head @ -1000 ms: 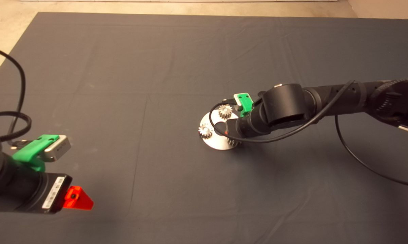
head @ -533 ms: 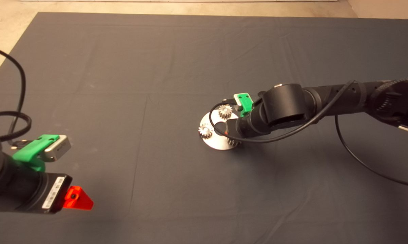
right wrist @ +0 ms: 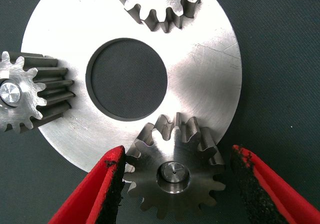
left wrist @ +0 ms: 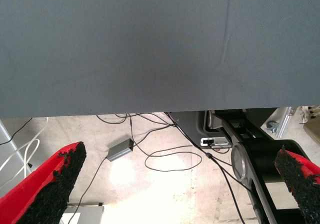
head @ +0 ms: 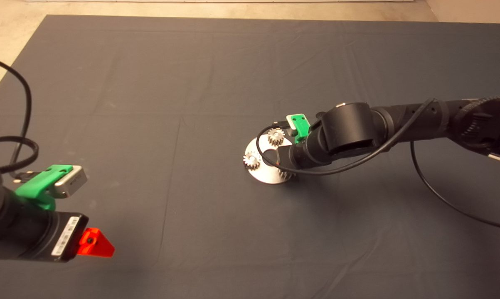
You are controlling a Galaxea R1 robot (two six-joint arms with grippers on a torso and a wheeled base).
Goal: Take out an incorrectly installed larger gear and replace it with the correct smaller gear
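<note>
A round steel plate (right wrist: 200,69) lies right of the mat's middle (head: 266,174) and carries three gears on pegs. Two are paler gears (head: 276,137) (head: 252,161). The third, the larger gear (right wrist: 172,176), is darker with flared teeth and sits on its peg at the plate's near rim (head: 286,175). My right gripper (right wrist: 177,154) is open and straddles this gear; one pad (right wrist: 115,184) touches its teeth and the other stands clear. The smaller gear is out of view. My left gripper (head: 95,243) waits open at the lower left (left wrist: 179,156).
The right arm (head: 349,128) reaches in from the right and covers the mat beside the plate. Its black cable (head: 441,199) loops over the mat. The left wrist view shows the mat's edge and a floor with cables and a small grey box (left wrist: 120,149).
</note>
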